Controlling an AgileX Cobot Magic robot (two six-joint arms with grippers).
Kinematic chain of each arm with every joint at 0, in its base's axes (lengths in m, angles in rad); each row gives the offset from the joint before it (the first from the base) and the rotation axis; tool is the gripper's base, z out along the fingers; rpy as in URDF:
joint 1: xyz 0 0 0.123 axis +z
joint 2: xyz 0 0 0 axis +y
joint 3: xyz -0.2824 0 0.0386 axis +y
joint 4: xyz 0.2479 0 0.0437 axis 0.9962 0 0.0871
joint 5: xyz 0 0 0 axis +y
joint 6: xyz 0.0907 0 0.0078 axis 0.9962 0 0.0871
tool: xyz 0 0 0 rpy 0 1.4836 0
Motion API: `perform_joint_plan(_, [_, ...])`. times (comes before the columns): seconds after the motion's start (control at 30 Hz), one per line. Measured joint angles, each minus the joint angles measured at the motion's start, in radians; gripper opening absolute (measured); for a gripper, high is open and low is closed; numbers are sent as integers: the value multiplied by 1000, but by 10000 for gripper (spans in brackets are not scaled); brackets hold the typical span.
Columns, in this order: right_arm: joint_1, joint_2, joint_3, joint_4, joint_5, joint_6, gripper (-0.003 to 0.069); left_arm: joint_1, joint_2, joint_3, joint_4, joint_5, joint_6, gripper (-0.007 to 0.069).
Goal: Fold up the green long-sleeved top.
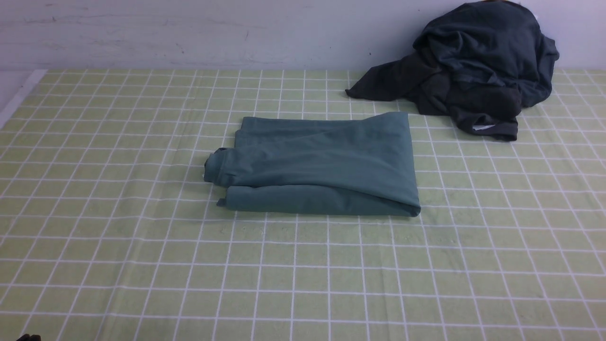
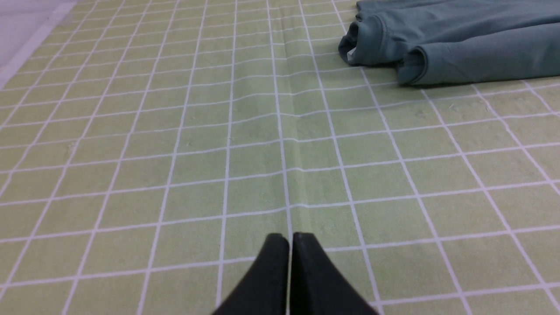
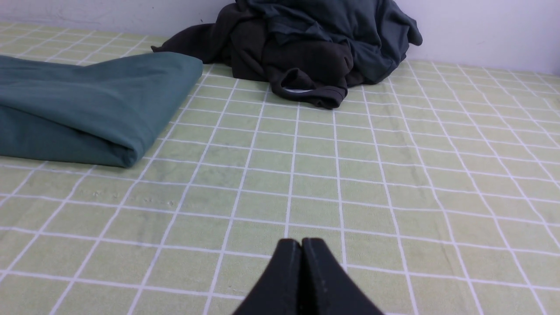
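Note:
The green long-sleeved top (image 1: 322, 166) lies folded into a compact rectangle at the middle of the table, its neck end and rolled edge toward the left. It also shows in the left wrist view (image 2: 455, 43) and in the right wrist view (image 3: 87, 109). My left gripper (image 2: 290, 238) is shut and empty, low over the checked cloth, well short of the top's left end. My right gripper (image 3: 301, 243) is shut and empty, over the cloth to the right of the top. Neither touches the top. Neither gripper shows clearly in the front view.
A heap of dark charcoal-grey garments (image 1: 473, 71) lies at the back right against the wall, also in the right wrist view (image 3: 306, 48). The green checked tablecloth (image 1: 142, 260) covers the table. Its left edge (image 1: 19, 94) shows at the far left.

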Motion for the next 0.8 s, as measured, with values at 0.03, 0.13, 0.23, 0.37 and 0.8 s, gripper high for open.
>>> perform_joint_plan(0.03, [0,0,0,0,0,0,-14,0,0,0,0,0,0,0])
perform_joint_plan(0.13, [0,0,0,0,0,0,-14,0,0,0,0,-1,0,0])
perform_joint_plan(0.23, [0,0,0,0,0,0,-14,0,0,1,-2,-20,0,0])
perform_joint_plan(0.37, [0,0,0,0,0,0,-14,0,0,2,-4,-20,0,0])
perform_joint_plan(0.8, [0,0,0,0,0,0,-14,0,0,2,-4,-20,0,0])
